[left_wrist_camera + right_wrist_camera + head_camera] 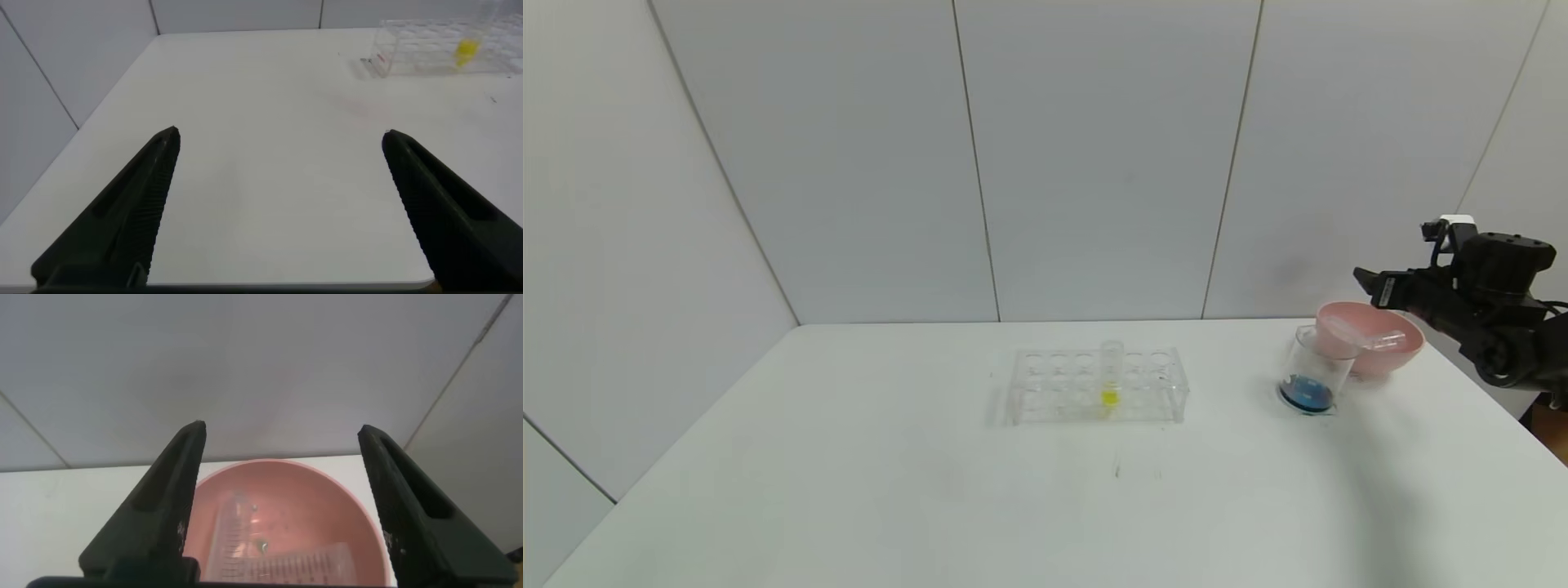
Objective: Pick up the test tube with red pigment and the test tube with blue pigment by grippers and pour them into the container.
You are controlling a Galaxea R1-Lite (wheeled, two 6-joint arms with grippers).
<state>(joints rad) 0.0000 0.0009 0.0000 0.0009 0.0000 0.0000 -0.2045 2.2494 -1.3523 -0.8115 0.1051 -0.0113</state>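
The right gripper (282, 506) is hovering just above the pink bowl (1392, 359) at the far right of the worktop (849, 474), its jaws spread wide and holding nothing. Two emptied clear tubes (278, 555) are lying in the bowl, one crossing the other, so the bowl seems to be serving as the discard spot for spent tubes; the gripper is probably standing open over it because a tube has been let go there. I cannot tell which of the two tubes held the red pigment and which the blue, as both are looking clear now.

The container (1313, 371), a small glass beaker, is standing upright and touching the near-left side of the bowl, with a dark blue pool sitting at its bottom. Judging by that, the pouring part of the task appears done or very nearly so.

The tube rack (1094, 385) is sitting well apart near the middle of the worktop, keeping only the yellow tube (1110, 377) upright in one of its holes, untouched as the task needs.

The left gripper (278, 204) is hanging idle over the bare left side of the worktop, jaws wide, gripping nothing.
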